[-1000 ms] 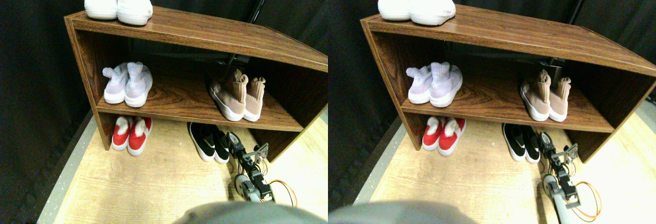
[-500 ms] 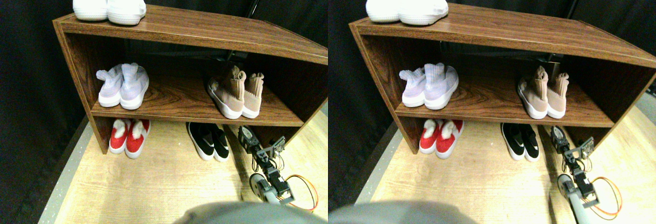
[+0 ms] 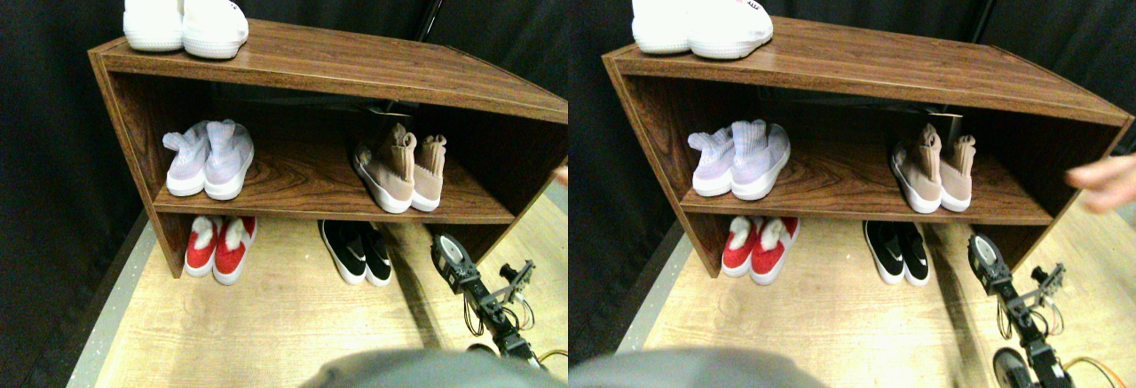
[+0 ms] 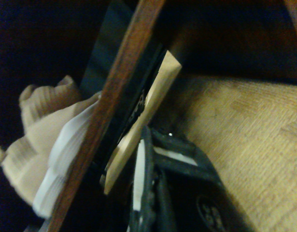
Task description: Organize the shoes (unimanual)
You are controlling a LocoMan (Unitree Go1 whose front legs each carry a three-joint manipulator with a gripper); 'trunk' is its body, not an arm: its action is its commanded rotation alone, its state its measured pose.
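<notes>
Currently, scene: a brown wooden shoe rack [image 3: 337, 55] fills the upper and middle frame, standing on a pale wood floor [image 3: 266, 317] against a dark curtain.
Top of rack: a white pair [image 3: 177, 15] sits at the upper left, side by side.
Middle shelf, left: a pale lilac knit pair [image 3: 209, 157], sides touching.
Middle shelf, right: the tan sock sneakers [image 3: 398, 173], white soles toward the camera, sides touching; the left one is turned slightly outward.
Floor under rack, left: a red pair with white fluffy lining [image 3: 217, 244].
Floor under rack, centre: the black slip-ons [image 3: 357, 250], close together, white marks showing, toes poking out from under the shelf edge.
Right arm: reaches in from the lower right; its claw [image 3: 453, 259] hovers low over the floor, just right of the black slip-ons and apart from them, below the shelf edge.
Claw state: holds no shoe; whether the jaws are open or closed cannot be told from either view.
Wrist view: turned on its side; shows the shelf edge, white soles of the tan pair [image 4: 61, 150] beyond it, and the dark jaw frame over the floor.
Person: a fingertip [image 3: 561, 175] shows at the right edge, mid-height.
Progress, as judged: every visible pair is side by side in its own spot, so the sorting looks finished or nearly so; at most, straightening the tan pair remains.
</notes>
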